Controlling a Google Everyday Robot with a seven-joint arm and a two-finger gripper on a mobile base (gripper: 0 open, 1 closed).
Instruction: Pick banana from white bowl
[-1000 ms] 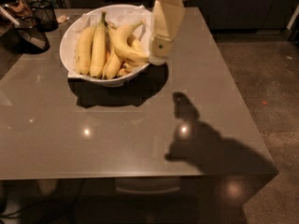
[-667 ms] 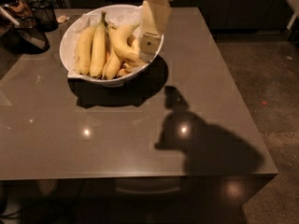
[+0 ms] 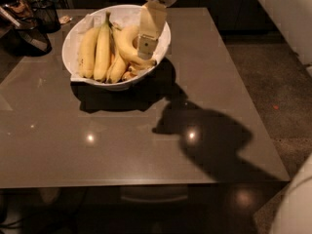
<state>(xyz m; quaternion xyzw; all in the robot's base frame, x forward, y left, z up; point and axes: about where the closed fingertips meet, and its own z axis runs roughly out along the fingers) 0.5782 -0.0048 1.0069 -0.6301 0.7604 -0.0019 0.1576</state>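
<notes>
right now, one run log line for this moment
claw: above white bowl, at banana | banana: lying in bowl | lift: not yet

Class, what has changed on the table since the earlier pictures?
The gripper moved left, from the right edge of the white bowl to just above the banana; its shadow on the table slid left too. A grip cannot be confirmed. Bowl and other bananas stayed put.

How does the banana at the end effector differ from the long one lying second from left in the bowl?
The curved banana bends strongly; the long banana is nearly straight and longer. The curved banana lies in the right half of the white bowl, at the tip of the end effector, which hangs over that side; the long banana lies in the left half, apart from it. Both are yellow.
</notes>
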